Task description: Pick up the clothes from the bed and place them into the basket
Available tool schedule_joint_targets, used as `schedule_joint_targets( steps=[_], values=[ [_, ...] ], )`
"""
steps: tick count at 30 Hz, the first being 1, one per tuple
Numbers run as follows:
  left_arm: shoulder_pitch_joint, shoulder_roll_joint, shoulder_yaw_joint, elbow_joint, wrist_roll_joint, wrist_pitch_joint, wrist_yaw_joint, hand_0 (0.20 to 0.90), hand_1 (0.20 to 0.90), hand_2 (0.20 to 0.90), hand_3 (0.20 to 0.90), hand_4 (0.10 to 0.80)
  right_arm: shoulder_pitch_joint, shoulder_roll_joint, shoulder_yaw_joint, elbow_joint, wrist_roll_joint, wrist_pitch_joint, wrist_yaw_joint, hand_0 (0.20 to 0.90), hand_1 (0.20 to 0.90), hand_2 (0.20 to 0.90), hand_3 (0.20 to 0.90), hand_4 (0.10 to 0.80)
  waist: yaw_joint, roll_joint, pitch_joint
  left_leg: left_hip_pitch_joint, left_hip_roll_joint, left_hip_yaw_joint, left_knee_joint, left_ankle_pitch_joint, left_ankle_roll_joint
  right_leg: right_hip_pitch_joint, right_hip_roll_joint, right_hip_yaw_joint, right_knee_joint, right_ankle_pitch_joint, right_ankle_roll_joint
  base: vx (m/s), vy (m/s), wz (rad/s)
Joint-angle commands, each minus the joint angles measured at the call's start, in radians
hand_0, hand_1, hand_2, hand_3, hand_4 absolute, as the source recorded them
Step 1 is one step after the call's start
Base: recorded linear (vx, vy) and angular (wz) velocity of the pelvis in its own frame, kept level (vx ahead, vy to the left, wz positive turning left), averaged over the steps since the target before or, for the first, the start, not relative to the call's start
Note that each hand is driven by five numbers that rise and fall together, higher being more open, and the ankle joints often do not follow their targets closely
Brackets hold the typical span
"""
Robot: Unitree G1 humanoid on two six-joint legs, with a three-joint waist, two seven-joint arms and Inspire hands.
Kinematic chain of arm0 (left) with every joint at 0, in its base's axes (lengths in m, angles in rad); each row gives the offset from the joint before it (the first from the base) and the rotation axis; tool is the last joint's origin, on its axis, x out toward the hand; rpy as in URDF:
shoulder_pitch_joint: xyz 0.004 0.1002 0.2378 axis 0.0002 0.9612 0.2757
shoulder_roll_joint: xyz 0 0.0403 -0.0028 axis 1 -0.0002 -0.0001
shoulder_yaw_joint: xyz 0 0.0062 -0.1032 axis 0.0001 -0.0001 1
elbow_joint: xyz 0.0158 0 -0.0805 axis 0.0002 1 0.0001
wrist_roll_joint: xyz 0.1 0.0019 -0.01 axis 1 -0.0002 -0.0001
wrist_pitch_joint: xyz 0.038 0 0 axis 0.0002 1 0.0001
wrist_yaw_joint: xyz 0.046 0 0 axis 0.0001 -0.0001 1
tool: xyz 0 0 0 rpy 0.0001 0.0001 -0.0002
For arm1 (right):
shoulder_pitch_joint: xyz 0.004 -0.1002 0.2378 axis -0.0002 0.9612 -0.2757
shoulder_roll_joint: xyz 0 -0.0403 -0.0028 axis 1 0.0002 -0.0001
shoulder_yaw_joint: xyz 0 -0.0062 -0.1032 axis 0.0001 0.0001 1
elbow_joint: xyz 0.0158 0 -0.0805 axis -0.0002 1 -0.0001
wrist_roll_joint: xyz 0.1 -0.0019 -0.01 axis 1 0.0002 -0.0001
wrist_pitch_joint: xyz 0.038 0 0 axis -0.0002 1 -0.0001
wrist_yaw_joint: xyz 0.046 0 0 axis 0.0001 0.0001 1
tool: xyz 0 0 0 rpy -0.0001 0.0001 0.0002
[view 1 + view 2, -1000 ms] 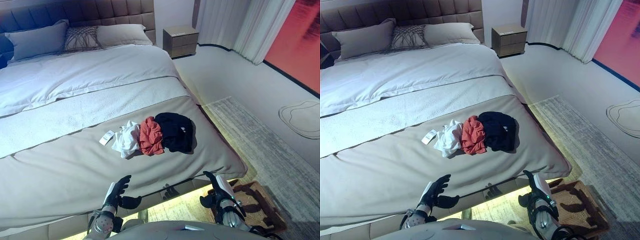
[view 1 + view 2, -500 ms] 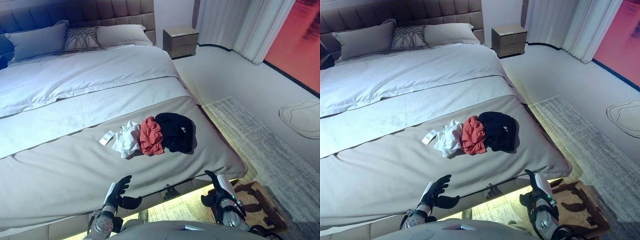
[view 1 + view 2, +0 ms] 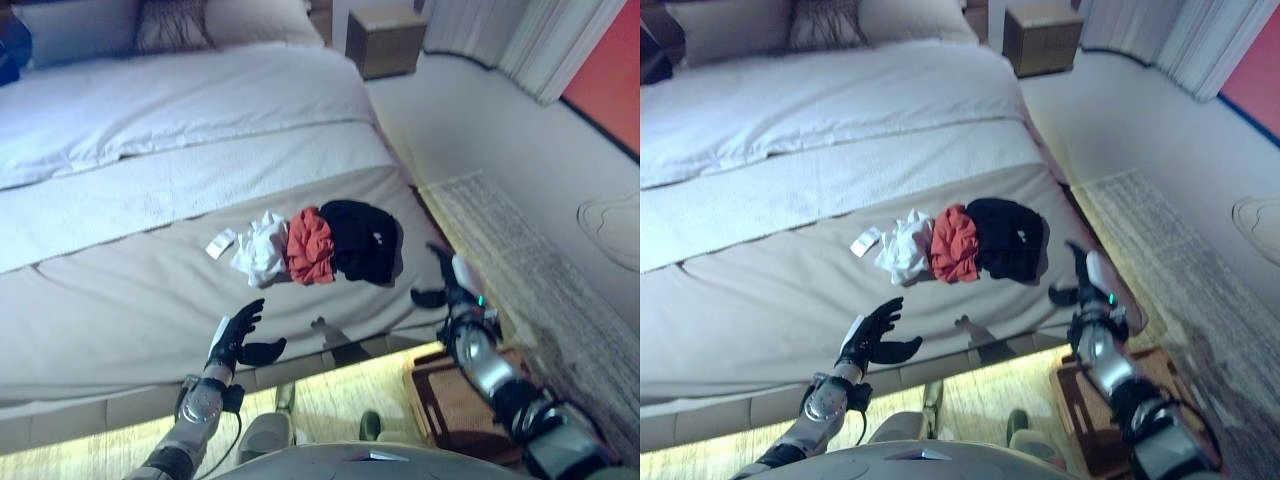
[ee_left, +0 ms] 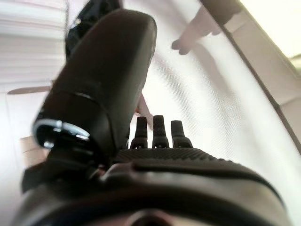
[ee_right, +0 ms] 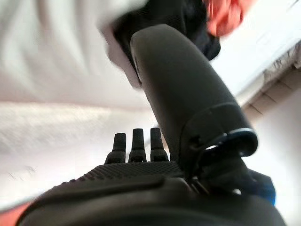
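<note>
Three garments lie side by side near the foot of the bed (image 3: 120, 290): a white one (image 3: 262, 249), a red one (image 3: 311, 245) and a black one (image 3: 361, 239). My left hand (image 3: 237, 338) hovers open over the bed's near edge, below the white garment and holding nothing. My right hand (image 3: 452, 282) is raised open at the bed's right edge, just right of the black garment. A brown wicker basket (image 3: 450, 400) sits on the floor under my right forearm. In the right wrist view the black garment (image 5: 186, 12) and the red garment (image 5: 225, 14) lie past the fingers.
A small white tag (image 3: 220, 243) lies left of the white garment. Pillows (image 3: 170, 22) line the headboard, a wooden nightstand (image 3: 386, 40) stands at the far right, and a grey rug (image 3: 520, 250) covers the floor right of the bed.
The camera has tipped down and moved closer. Both hands have risen: the right hand climbed from beside the basket to the bed's right edge, and the left hand lifted over the near edge.
</note>
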State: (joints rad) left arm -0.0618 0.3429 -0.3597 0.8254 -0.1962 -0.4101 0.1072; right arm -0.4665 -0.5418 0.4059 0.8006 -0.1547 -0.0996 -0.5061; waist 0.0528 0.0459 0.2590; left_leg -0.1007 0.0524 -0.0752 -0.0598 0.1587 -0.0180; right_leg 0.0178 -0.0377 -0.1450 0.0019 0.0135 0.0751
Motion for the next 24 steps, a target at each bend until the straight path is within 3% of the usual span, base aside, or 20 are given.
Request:
schedule_joint_targets(
  steps=[1, 7, 10, 15, 20, 24],
  values=[
    [-0.096, 0.056, -0.013, -0.132, -0.085, -0.070, 0.017, 0.900, 0.900, 0.900, 0.900, 0.800, -0.243, -0.085, -0.002, -0.073, 0.026, 0.019, -0.073, 0.900, 0.900, 0.900, 0.900, 0.800, 0.045, -0.038, 0.095, -0.026, -0.090, -0.008, 0.228, -0.199, 0.025, -0.135, -0.026, -0.008, 0.240, -0.093, -0.068, -0.110, -0.005, 0.08],
    [-0.097, 0.085, -0.058, -0.272, -0.093, -0.133, 0.027, 0.900, 0.900, 0.900, 0.900, 0.800, -0.460, -0.191, 0.065, -0.017, 0.011, 0.106, -0.027, 0.900, 0.900, 0.900, 0.900, 0.800, 0.082, -0.013, 0.170, -0.222, -0.131, -0.023, 0.389, -0.211, 0.022, -0.309, -0.043, -0.025, 0.381, -0.127, -0.094, -0.110, 0.033, 0.14],
    [-0.122, 0.119, -0.061, -0.369, -0.137, -0.148, 0.046, 0.900, 0.900, 0.900, 0.900, 0.800, -0.546, -0.216, 0.127, 0.032, 0.016, 0.158, 0.005, 0.900, 0.900, 0.900, 0.900, 0.800, 0.104, -0.006, 0.194, -0.318, -0.158, -0.021, 0.516, -0.254, 0.035, -0.396, -0.055, -0.043, 0.501, -0.165, -0.108, -0.069, 0.023, 0.24],
    [-0.145, 0.136, -0.013, -0.469, -0.302, -0.155, 0.033, 0.900, 0.900, 0.900, 0.900, 0.800, -0.637, -0.220, 0.157, 0.114, 0.034, 0.191, 0.003, 0.900, 0.900, 0.900, 0.900, 0.800, 0.136, 0.014, 0.227, -0.459, -0.183, 0.011, 0.736, -0.347, 0.057, -0.534, -0.094, -0.068, 0.745, -0.249, -0.127, -0.059, 0.004, 0.16],
    [-0.112, 0.159, 0.038, -0.582, -0.316, -0.183, 0.049, 0.900, 0.900, 0.900, 0.900, 0.800, -0.747, -0.246, 0.175, 0.172, 0.029, 0.226, 0.063, 0.900, 0.900, 0.900, 0.900, 0.800, 0.168, 0.047, 0.260, -0.599, -0.201, 0.028, 0.984, -0.450, 0.064, -0.680, -0.119, -0.066, 0.980, -0.338, -0.138, -0.041, -0.004, 0.08],
    [-0.089, 0.175, 0.064, -0.649, -0.345, -0.180, 0.049, 0.900, 0.900, 0.900, 0.900, 0.800, -0.820, -0.266, 0.231, 0.225, 0.012, 0.269, 0.136, 0.900, 0.900, 0.900, 0.900, 0.800, 0.184, 0.069, 0.261, -0.710, -0.208, 0.030, 1.112, -0.479, 0.078, -0.800, -0.128, -0.054, 1.109, -0.375, -0.149, -0.059, 0.007, 0.07]
  ],
)
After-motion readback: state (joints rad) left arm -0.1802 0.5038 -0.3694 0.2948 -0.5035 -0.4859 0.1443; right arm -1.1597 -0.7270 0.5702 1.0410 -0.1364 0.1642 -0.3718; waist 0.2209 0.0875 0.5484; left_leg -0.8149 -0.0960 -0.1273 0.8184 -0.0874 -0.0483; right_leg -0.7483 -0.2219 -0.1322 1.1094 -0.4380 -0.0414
